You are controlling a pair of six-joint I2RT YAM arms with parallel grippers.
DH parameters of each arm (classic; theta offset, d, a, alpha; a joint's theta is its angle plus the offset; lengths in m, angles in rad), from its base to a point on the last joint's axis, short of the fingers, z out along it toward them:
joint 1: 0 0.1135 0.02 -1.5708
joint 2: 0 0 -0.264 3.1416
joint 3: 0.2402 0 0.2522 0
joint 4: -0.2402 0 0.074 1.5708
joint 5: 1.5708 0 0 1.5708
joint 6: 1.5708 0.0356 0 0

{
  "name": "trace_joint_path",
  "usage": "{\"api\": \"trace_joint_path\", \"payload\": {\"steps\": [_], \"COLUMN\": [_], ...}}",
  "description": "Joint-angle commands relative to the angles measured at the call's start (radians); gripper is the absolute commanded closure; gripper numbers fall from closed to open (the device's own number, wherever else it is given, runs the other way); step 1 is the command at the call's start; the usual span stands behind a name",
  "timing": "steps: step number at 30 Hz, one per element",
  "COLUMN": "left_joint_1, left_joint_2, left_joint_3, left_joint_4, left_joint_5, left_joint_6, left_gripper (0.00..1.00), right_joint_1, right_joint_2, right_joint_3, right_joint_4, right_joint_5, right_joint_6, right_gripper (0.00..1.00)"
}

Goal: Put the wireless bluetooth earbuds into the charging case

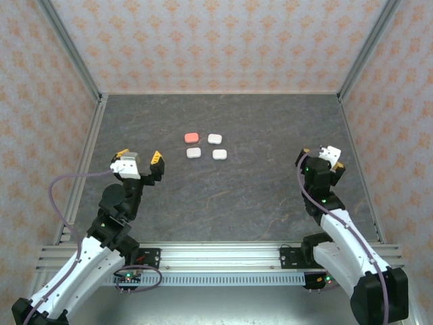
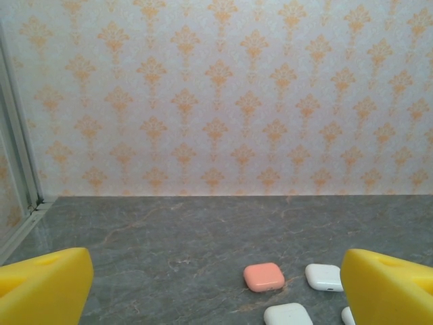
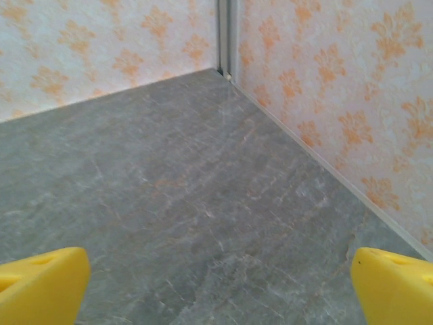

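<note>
Four cases (image 1: 215,138), lids seemingly shut, contents hidden, left claw (image 1: 139,156) and right claw (image 1: 322,159) wide open, empty

I'm looking into a lab test booth — aluminium frame posts (image 1: 71,47), printed wallpaper panels (image 1: 223,40), grey stone-look tabletop (image 1: 237,196), slotted mounting rail (image 1: 223,254).

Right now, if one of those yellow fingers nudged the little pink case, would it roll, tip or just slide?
Probably slide: the pink case lies flat and low on the table, so tipping seems unlikely. Its rounded, smooth-looking shell may slip when pinched.
</note>
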Motion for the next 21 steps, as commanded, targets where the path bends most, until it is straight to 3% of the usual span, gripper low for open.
{"api": "trace_joint_path", "payload": {"steps": [1,11,21], "left_joint_1": [0.009,0.009,0.009], "left_joint_2": [-0.011,0.03,0.068], "left_joint_3": [-0.006,0.023,0.035], "left_joint_4": [0.009,-0.046,-0.063], "left_joint_5": [-0.018,-0.03,-0.026], "left_joint_6": [0.03,0.025,0.024], "left_gripper": [0.06,0.05,0.04], "right_joint_1": [-0.012,-0.024,-0.026], "right_joint_2": [0.041,0.318,0.519], "right_joint_3": [-0.051,-0.165,-0.164], "right_joint_4": [0.15,0.624,0.871], "right_joint_5": [0.002,-0.15,-0.287], "right_joint_6": [0.005,-0.12,-0.207], "right_gripper": [0.01,0.01,0.01]}}
